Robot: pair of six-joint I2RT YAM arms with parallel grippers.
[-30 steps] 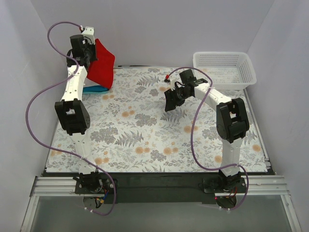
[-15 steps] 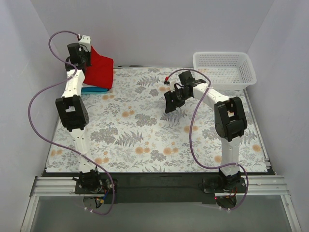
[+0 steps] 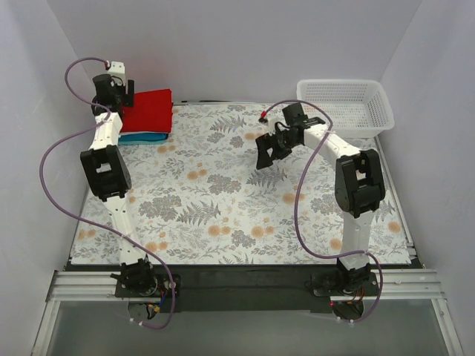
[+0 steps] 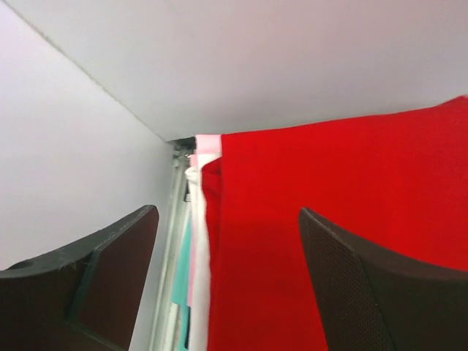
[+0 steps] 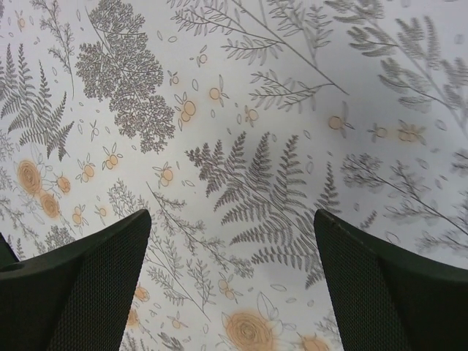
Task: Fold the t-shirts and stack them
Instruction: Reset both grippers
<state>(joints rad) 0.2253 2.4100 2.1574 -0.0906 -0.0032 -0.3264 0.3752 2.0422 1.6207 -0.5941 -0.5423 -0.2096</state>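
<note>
A folded red t-shirt [image 3: 148,110] lies flat on top of a stack of folded t-shirts [image 3: 141,137] at the table's far left corner; teal shows beneath it. In the left wrist view the red t-shirt [image 4: 344,219] fills the right side, with white, pink and teal edges of the stack [image 4: 186,285] to its left. My left gripper [image 3: 119,90] hovers at the stack's left end, jaws open and holding nothing [image 4: 228,285]. My right gripper [image 3: 269,150] hangs open above the floral cloth mid-table, nothing between its fingers [image 5: 232,281].
A white mesh basket [image 3: 345,105] stands at the far right corner. The floral tablecloth [image 3: 223,193] covers the table. White walls [image 3: 223,44] close in behind and to the left of the stack.
The left gripper lowered the red t-shirt onto the stack and let go; its jaws opened. The right gripper's jaws opened wider and it shifted slightly.
</note>
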